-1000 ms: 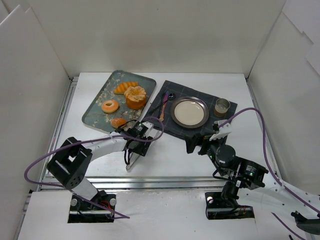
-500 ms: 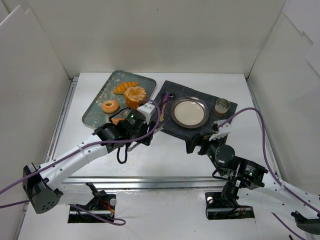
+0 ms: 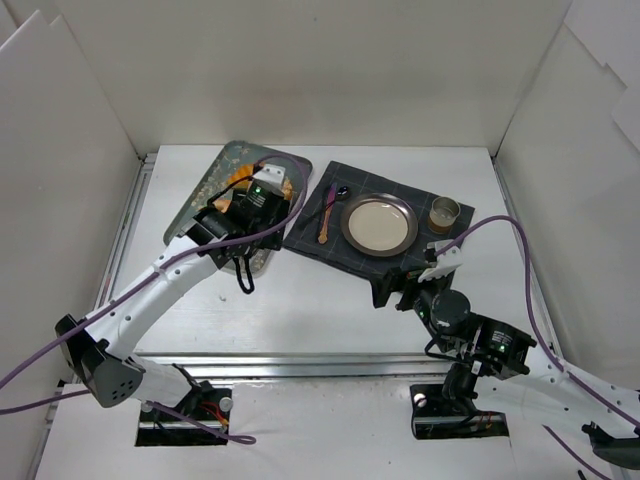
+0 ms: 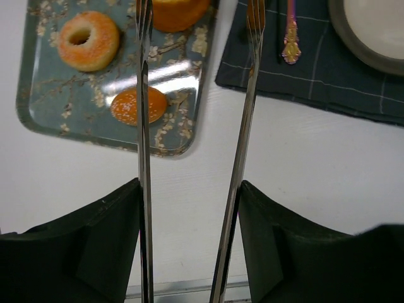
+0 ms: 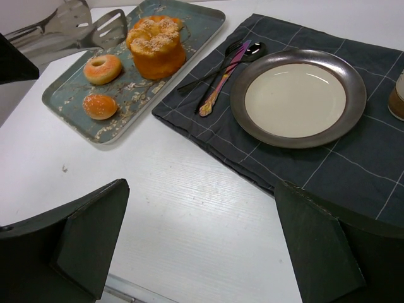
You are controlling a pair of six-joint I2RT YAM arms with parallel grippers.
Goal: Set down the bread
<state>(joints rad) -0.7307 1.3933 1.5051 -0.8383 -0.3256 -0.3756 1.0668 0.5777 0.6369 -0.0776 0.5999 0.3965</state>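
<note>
While bread [image 4: 139, 105] sits on tray [image 4: 38, 120], upper left of L wrist frame, L tool [image 4: 199, 19] hovers above w/ prongs apart, nothing held; R tool [image 5: 202, 249] also apart, idle near tabletop [image 5: 189, 189]: grasp & transfer, prob. to plate [image 5: 295, 101], both outstanding.

Left arm: we log it unfolded from its tucked pose at the near edge of the desk [image 3: 330, 300] and now stretched forward. Its end effector [image 4: 199, 25], which was short of the near corner of the tray [image 3: 192, 222] a second ago, now hangs over the tray. In the top view the arm now covers the donut [image 4: 87, 40] and the bread [image 4: 139, 105].
</note>
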